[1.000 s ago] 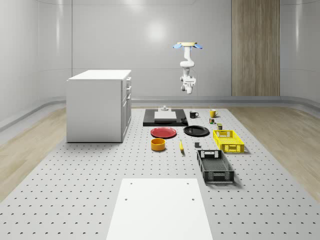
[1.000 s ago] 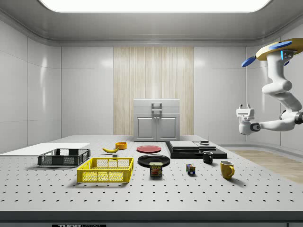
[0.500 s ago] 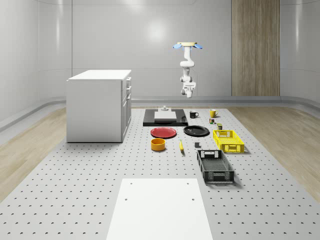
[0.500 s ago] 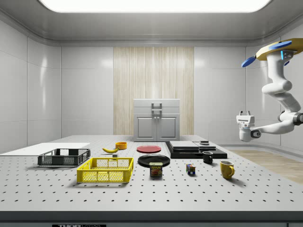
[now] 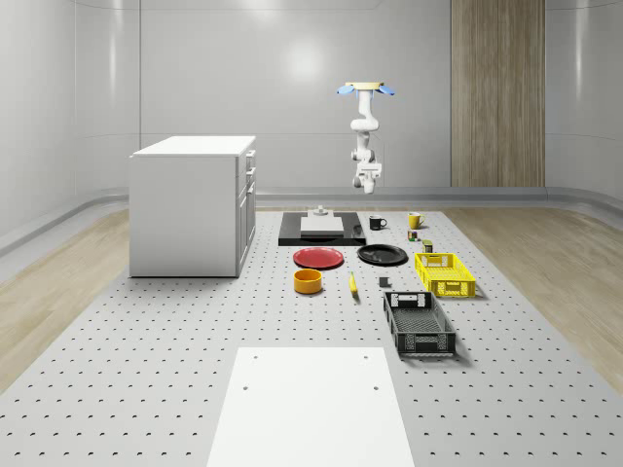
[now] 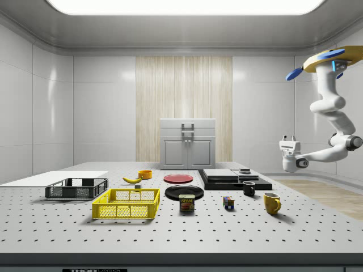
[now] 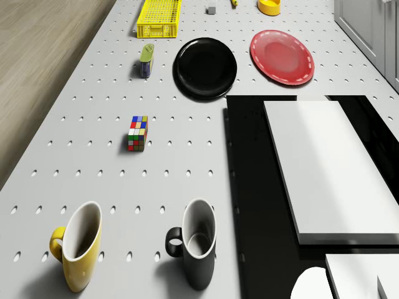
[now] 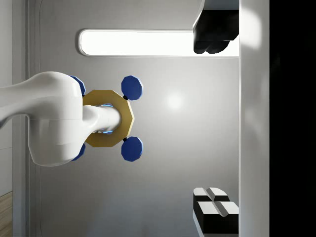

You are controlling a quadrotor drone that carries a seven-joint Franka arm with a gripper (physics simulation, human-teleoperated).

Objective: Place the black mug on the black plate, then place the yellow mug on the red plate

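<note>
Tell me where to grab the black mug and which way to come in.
Grip the black ceramic mug across its rim wall, coming straight down from above. It stands upright with its mouth open upward, close beside the black slab, and its handle points toward the yellow ceramic mug, so pinching the wall away from the handle looks safest. The gripper hangs high off the table's end, under the hovering drone.

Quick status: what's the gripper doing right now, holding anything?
Gripper: open, holding nothing, pointing upward in the air beyond the black mug; the drone hovers high above it.
</note>
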